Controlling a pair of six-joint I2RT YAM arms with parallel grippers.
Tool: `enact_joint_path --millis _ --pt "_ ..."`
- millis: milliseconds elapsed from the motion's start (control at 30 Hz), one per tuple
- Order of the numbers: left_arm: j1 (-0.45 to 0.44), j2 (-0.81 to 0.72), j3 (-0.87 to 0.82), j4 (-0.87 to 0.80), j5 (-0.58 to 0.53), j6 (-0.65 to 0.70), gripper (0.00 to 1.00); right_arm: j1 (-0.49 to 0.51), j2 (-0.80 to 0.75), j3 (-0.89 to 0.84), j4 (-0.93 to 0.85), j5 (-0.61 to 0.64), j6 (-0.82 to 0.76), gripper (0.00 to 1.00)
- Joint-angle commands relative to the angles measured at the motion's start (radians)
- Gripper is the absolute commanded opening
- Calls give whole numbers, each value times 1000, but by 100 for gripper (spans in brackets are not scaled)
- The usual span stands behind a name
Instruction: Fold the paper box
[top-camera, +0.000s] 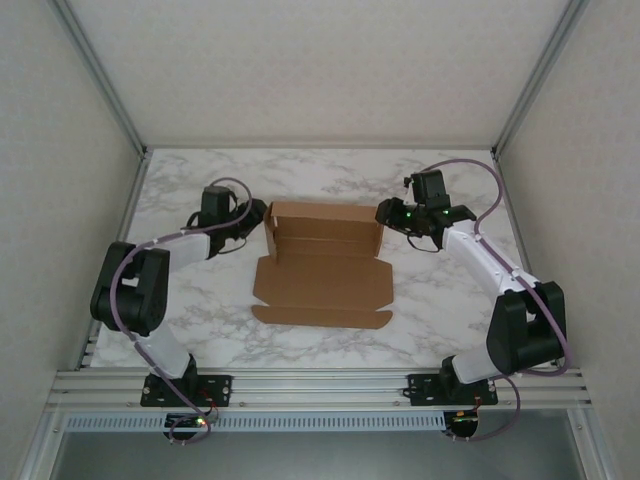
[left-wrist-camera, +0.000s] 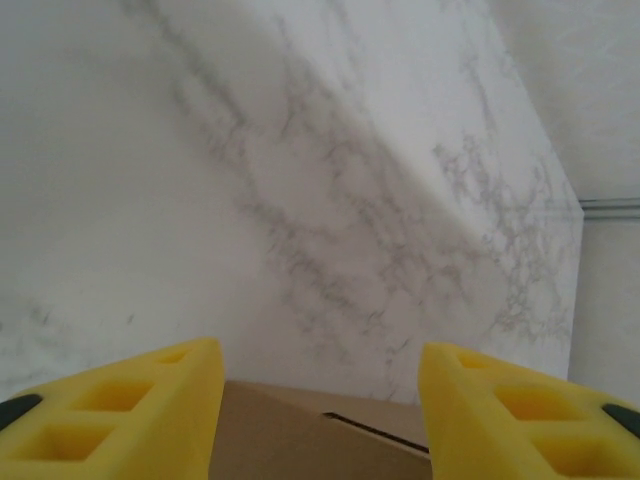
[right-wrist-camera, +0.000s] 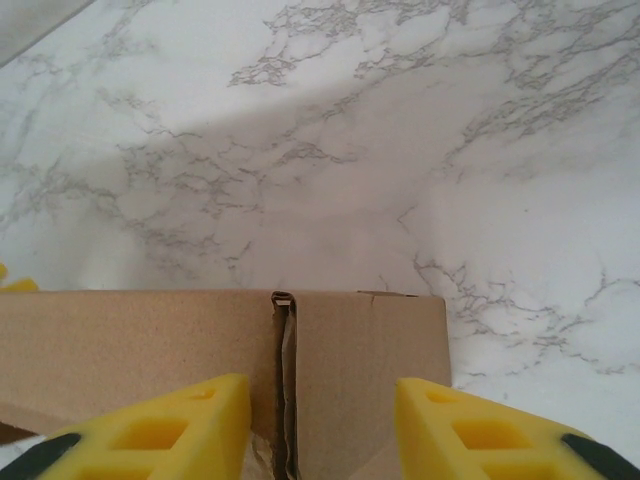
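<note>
Presently, the left claw is open at the left end of the paper box, with cardboard low between its fingers. The box lies mid-desk, long axis left to right, rear wall raised and front flap flat. The right claw is open astride the right end wall. I judge both arms equally near.

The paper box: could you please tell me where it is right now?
In the top external view, the paper box lies central on the table, between the left gripper at its far left corner and the right gripper at its far right corner.
</note>
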Motion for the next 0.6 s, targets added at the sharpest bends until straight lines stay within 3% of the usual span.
enact_joint_path --millis 0,133,200,367,467,567 --pt "-23 -102 -10 23 -97 -19 55 12 39 12 -31 3 -3 42" --pt "-18 -236 -8 -115 -409 127 58 12 38 14 -41 16 -28 42" --pt "-17 -291 -53 -94 -481 229 58 11 43 9 -36 12 -34 42" --pt "-25 -403 -151 -95 -422 483 61 12 51 -3 -29 -8 -45 42" --pt "-27 -444 -178 -160 -450 557 60 12 46 -5 -29 -9 -51 42" --pt "-33 -449 -192 -201 -401 583 60 11 41 -3 -29 -10 -54 42"
